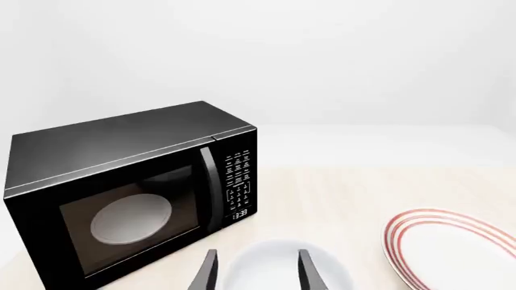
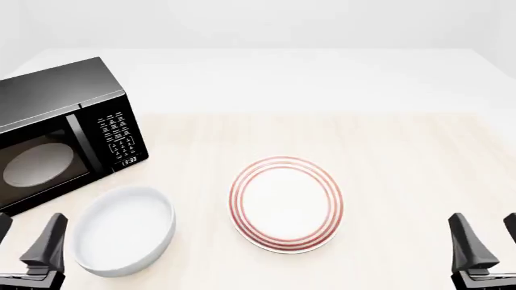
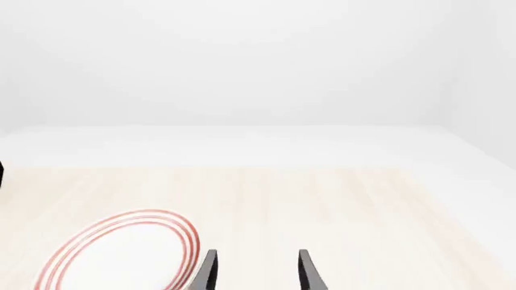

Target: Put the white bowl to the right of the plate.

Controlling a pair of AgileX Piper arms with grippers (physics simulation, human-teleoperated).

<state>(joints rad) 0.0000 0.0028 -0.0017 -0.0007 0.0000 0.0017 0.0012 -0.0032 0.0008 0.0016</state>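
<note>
Your white bowl sits upright on the table, mouth facing up, at the near left of the front view, just in front of the black microwave and to the left of the plate. It is round, so you have no long axis to line up with; in the front view its rim reads as a slightly stretched oval only because of the camera angle. The plate lies flat near the middle of the table with its red rings up, close beside the bowl but not touching it. Your left gripper hovers at the near left edge, just beside the bowl's left rim, its fingers spread apart and holding nothing; in the left wrist view the two fingertips frame the bowl ahead of them, with the microwave and the plate's ringed rim to either side. Your right gripper rests at the near right edge, well apart from the plate, also spread and empty; its wrist view shows the parted fingertips over bare table, with the plate off to one side.
</note>
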